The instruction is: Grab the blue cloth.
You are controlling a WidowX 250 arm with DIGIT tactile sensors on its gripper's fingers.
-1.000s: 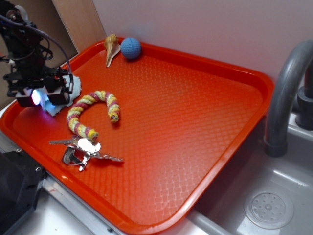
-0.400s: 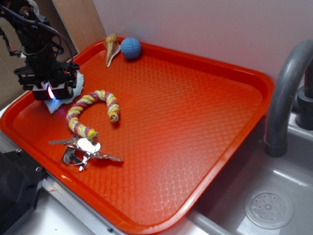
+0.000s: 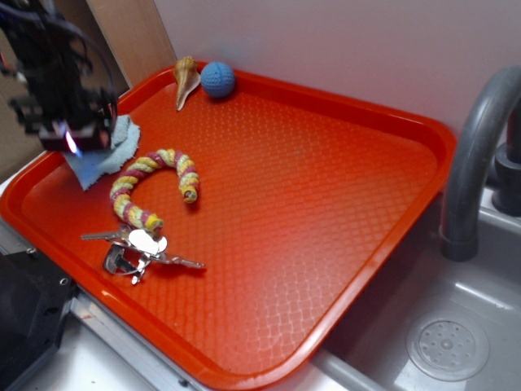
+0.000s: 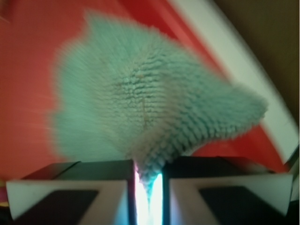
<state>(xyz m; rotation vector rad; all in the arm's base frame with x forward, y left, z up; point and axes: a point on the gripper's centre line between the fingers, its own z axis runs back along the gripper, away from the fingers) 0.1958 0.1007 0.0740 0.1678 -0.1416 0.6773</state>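
My gripper (image 4: 145, 187) is closed narrow on a pinched fold of the blue cloth (image 4: 154, 117), the jaws nearly meeting with terry pile between them. The blue cloth hangs at the left end of the orange tray (image 3: 342, 204), its lower corner near the tray surface, just beside the braided rope toy (image 3: 151, 187). I judge the material light, soft and limp: it drapes rather than holds shape. A grip on a bunched fold should hold better than a frayed edge.
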